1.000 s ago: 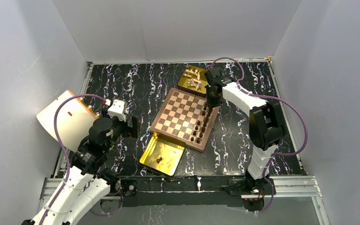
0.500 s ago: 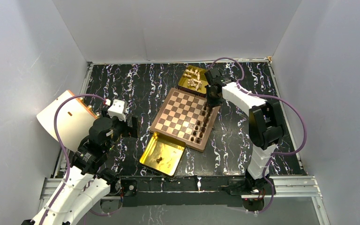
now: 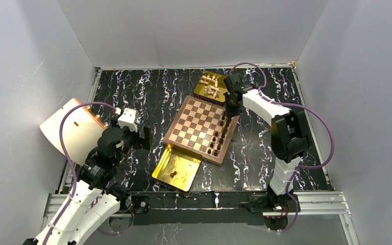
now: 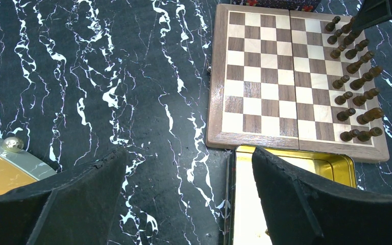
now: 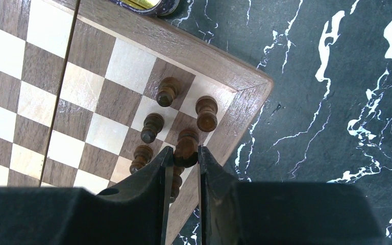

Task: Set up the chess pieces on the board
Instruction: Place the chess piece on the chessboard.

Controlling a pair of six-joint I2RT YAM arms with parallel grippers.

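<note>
Nothing shifts; right gripper [image 5: 184, 153] narrowly pinches a chess piece [image 5: 186, 144] at the board's [image 5: 219, 66] two o'clock corner, so placement looks unfinished. Idle left gripper [image 4: 186, 171] gapes wide.

The left arm [image 3: 84, 212] and the right arm [image 3: 263, 106] are both made of glossy white moulded shells alternating with matt black rounded joint housings, the left carrying a small white box [image 3: 127, 118] at its wrist. A thin purple cable [image 3: 65, 148] hangs in a loose loop outside each arm. The left gripper [image 4: 189, 152] has broad, dull black fingers [image 4: 306, 199] with a grainy surface, and the right gripper [image 5: 184, 150] has the same black fingers [image 5: 153, 189], narrowing to thin flat tips
</note>
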